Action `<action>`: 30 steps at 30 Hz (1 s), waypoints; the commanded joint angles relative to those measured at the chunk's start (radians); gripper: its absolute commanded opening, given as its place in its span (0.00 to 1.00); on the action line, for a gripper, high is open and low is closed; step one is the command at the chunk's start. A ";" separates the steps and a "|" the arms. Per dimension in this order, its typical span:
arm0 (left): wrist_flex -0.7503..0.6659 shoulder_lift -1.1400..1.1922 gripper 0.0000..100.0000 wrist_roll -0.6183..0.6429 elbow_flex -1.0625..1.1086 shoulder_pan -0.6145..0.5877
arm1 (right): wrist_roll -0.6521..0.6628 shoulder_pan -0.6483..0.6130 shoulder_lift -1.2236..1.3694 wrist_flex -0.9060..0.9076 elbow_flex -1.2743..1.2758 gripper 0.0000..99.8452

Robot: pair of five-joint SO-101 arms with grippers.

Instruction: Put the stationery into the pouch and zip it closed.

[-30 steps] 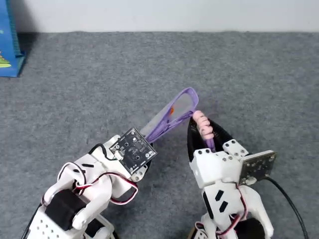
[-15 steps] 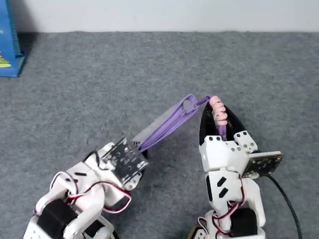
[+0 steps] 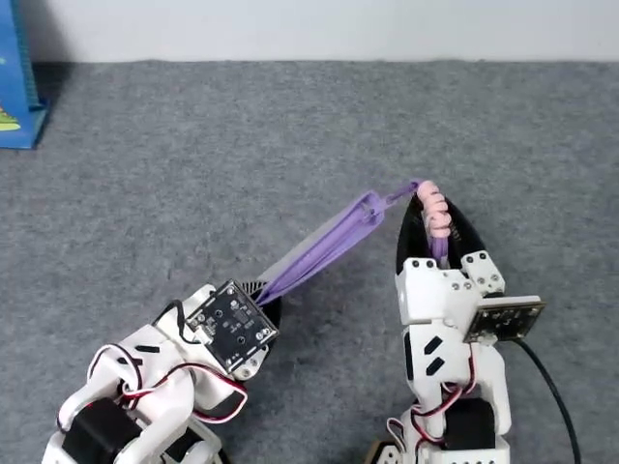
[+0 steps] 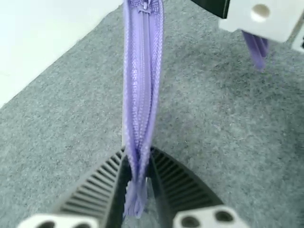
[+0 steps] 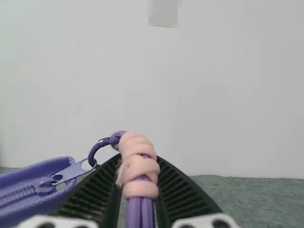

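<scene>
Grey felt-covered table [image 3: 193, 145]; blue box [image 3: 17, 87] standing at far left corner.

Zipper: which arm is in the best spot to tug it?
Right. The right gripper is shut on the pink cord tied to the slider. The left gripper just clamps the pouch at its other end, so it can only steady it.
</scene>
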 commanded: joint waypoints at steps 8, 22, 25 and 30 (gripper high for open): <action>0.000 -0.029 0.01 0.009 -0.007 -0.051 | 0.005 0.024 -0.018 -0.012 -0.034 0.01; -0.313 -0.023 0.04 0.015 0.222 -0.404 | -0.069 -0.435 -0.018 0.381 -0.209 0.39; -0.356 -0.023 0.13 0.084 0.240 -0.493 | -0.069 -0.499 -0.018 0.417 -0.207 0.39; -0.402 -0.023 0.26 0.127 0.242 -0.600 | -0.069 -0.530 -0.018 0.423 -0.201 0.39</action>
